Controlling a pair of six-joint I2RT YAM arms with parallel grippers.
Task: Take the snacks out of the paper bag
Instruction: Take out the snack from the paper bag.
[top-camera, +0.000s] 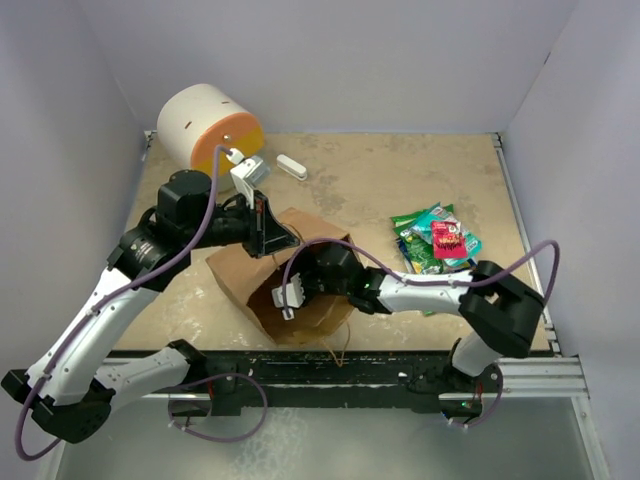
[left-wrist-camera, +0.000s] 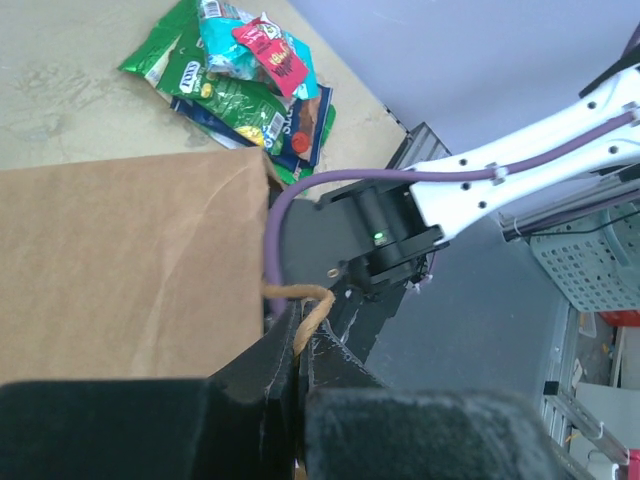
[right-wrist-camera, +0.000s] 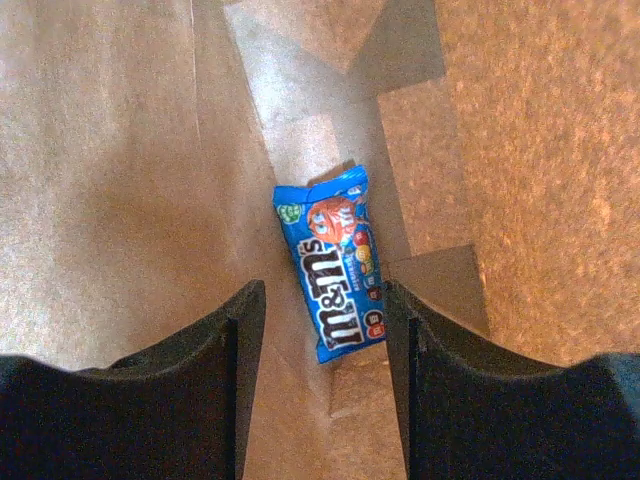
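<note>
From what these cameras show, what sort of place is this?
Probably a lab robot cell: plain walls box in the table, two arms are bolted to a metal rail, and a paper bag and snacks serve as props.

Your left arm (top-camera: 90, 322), at the lower left of the top view, is built of smooth white links joined by chunky black housings. A purple cable (top-camera: 208, 205) runs along it. Your right arm (top-camera: 420, 292), at the lower right, matches it with white tubes and black joints. Each wrist carries a small white camera block (top-camera: 248, 172). In the left wrist view, the right arm's own purple lead (left-wrist-camera: 350, 176) is clipped to its white link, and a tiny green light (left-wrist-camera: 378, 237) glows on the black joint at centre frame. The left gripper (left-wrist-camera: 300, 345) has matte black fingers with scuffed, pale edges. The right gripper (right-wrist-camera: 322, 300) has plain black fingers (right-wrist-camera: 200, 390).
</note>
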